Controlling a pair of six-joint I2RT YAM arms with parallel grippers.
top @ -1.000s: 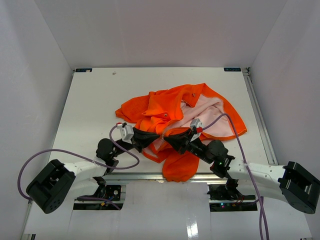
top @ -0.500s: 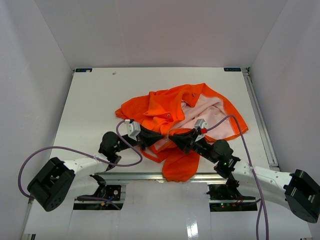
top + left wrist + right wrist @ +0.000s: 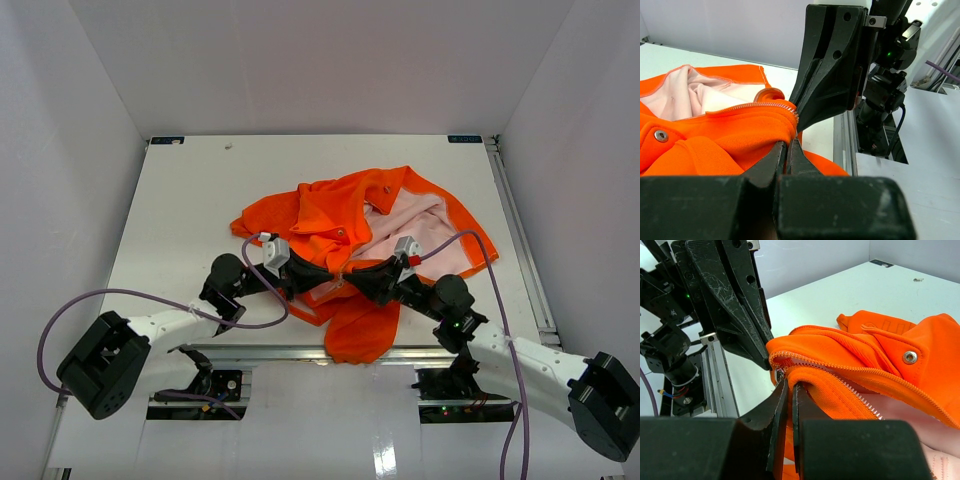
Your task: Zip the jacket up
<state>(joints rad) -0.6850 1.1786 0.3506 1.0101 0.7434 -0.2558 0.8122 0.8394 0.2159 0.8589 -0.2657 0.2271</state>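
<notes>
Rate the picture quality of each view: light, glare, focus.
Top external: even soft light, sharp throughout, faint glare on the glossy near surface. Left wrist: the left gripper is a dark blur near the lens; the jacket and its zipper are sharp. Right wrist: same blur on the right gripper, zipper teeth crisp.

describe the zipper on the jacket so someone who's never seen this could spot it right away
On the white table lies an orange jacket; go to its near edge, where the left gripper and right gripper pinch it tip to tip. The zipper is the thin row of pale metal teeth running away from that pinch, unlike the round silver snap nearby.
</notes>
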